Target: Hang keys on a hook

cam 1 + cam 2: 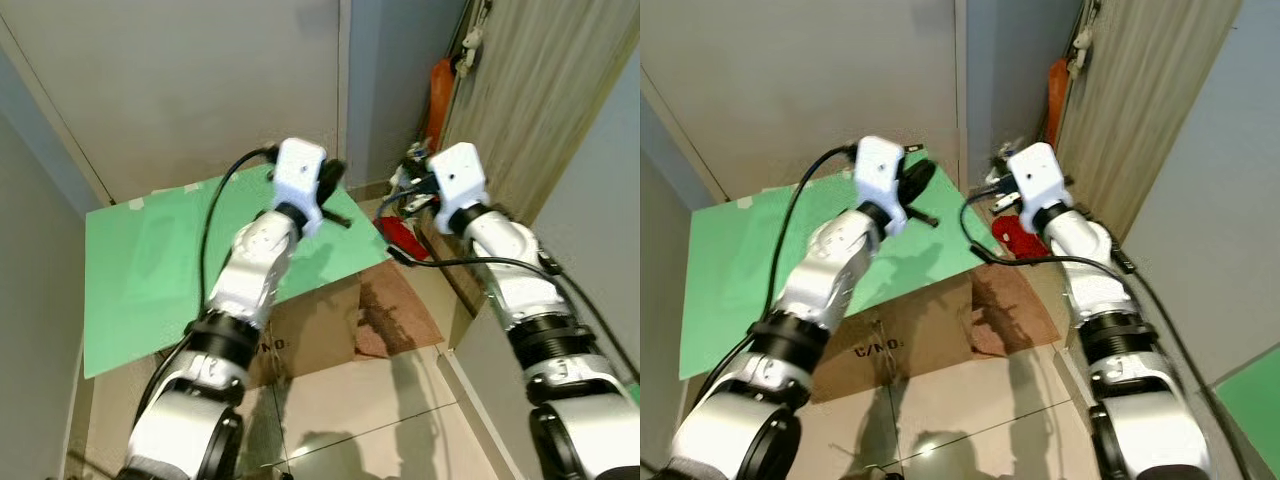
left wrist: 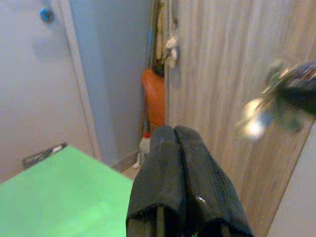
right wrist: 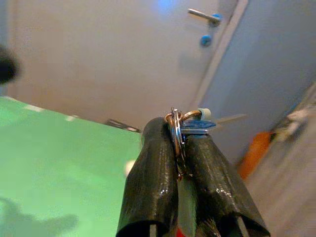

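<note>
A bunch of metal keys (image 3: pixel 183 127) on a coppery ring, one with a blue head, sits pinched between the ribbed black fingers of the right gripper (image 3: pixel 180 148), raised near the wood-grain panel (image 1: pixel 530 90). At nine o'clock, the left gripper (image 2: pixel 174 148) is pressed shut, empty, above the green surface (image 1: pixel 150 260). An orange object (image 1: pixel 440 95) stands in the corner.

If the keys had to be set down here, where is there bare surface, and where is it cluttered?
The green board is bare across its wide middle, bordered by the white wall and the cardboard box beneath. The corner by the orange object and red item is crowded. The right gripper grips the keys; the left gripper is shut.
</note>
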`<state>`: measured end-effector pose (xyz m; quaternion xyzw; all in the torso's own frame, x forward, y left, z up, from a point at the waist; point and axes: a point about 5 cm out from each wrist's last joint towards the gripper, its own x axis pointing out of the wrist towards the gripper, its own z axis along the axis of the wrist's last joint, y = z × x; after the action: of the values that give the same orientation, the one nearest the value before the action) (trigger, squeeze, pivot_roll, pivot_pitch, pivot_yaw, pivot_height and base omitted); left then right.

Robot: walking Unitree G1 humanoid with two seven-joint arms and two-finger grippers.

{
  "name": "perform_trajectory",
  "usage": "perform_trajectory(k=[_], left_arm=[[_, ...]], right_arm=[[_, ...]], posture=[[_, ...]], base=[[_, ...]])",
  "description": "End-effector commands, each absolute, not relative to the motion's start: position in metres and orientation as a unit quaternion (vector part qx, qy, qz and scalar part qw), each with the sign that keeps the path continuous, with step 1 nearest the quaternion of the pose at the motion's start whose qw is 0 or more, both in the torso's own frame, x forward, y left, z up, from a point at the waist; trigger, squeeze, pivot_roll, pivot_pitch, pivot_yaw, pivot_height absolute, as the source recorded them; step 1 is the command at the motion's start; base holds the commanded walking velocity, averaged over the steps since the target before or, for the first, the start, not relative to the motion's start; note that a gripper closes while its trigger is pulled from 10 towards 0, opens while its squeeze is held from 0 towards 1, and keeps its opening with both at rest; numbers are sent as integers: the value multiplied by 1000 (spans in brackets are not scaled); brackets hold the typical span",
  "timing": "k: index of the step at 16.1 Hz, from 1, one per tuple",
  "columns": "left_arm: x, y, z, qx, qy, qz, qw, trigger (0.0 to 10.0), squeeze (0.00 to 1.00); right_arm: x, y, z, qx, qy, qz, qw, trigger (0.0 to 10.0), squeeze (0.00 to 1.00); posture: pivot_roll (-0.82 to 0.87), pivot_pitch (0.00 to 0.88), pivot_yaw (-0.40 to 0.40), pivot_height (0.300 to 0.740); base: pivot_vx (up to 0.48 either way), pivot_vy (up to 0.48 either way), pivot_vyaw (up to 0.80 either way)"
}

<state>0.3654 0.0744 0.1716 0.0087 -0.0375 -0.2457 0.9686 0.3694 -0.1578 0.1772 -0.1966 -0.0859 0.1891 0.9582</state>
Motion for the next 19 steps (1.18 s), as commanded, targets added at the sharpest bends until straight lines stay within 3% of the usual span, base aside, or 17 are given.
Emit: perform_trajectory(k=[1, 5, 10, 13, 14, 16, 17, 19], left_arm=[[365, 84, 174, 5, -39, -237, 971, 10000, 0], [362, 92, 167, 1, -23, -244, 970, 10000, 0], [356, 92, 160, 22, -9, -275, 961, 10000, 0], [356, 91, 161, 21, -9, -278, 960, 10000, 0], [355, 90, 161, 28, -9, -282, 959, 10000, 0], [353, 88, 160, 33, -9, -288, 957, 10000, 0], [353, 88, 160, 36, -10, -289, 957, 10000, 0], [353, 88, 160, 37, -11, -289, 957, 10000, 0]], right_arm=[[372, -156, 189, -227, -113, 187, 949, 0, 0], [372, -164, 197, -282, -150, 162, 934, 0, 0], [370, -168, 196, -398, -177, 169, 884, 0, 0], [369, -167, 192, -411, -176, 175, 877, 0, 0], [367, -165, 189, -461, -185, 182, 849, 0, 0], [362, -161, 173, -596, -197, 210, 749, 0, 0], [360, -162, 167, -622, -193, 219, 726, 0, 0], [360, -165, 161, -621, -185, 218, 730, 0, 0]], posture=[[-60, 0, 69, 740], [-56, 0, 69, 740], [-60, 0, 68, 740], [-59, 0, 69, 740], [-59, 0, 70, 740], [-59, 0, 70, 740], [-56, 0, 68, 740], [-56, 0, 69, 740]], base=[[0, 0, 0], [0, 0, 0], [0, 0, 0], [0, 0, 0], [0, 0, 0], [0, 0, 0], [0, 0, 0], [0, 0, 0]])
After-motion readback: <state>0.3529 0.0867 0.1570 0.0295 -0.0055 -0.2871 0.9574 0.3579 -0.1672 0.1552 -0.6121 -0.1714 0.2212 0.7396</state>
